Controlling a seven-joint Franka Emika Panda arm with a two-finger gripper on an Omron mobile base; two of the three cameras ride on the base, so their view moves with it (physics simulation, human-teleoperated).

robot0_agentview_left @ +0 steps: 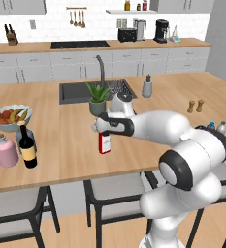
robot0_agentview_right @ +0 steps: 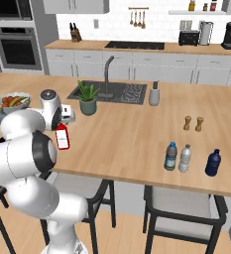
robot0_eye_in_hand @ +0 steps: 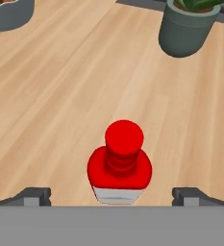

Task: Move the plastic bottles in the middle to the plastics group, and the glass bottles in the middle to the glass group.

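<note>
even, bright rendered light; faint soft shadows on counter [robot0_agentview_left: 134, 140]; no glare; slightly soft, low-resolution edges throughout.

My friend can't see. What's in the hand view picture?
A red bottle stands on a wooden counter, seen from above, between the open hand's two dark fingertips. A grey plant pot sits beyond it, with a bowl's edge off to one side.

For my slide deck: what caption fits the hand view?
Open jaws of the gripper straddle the flat red bottle standing on the wooden counter, potted plant beyond.
</note>
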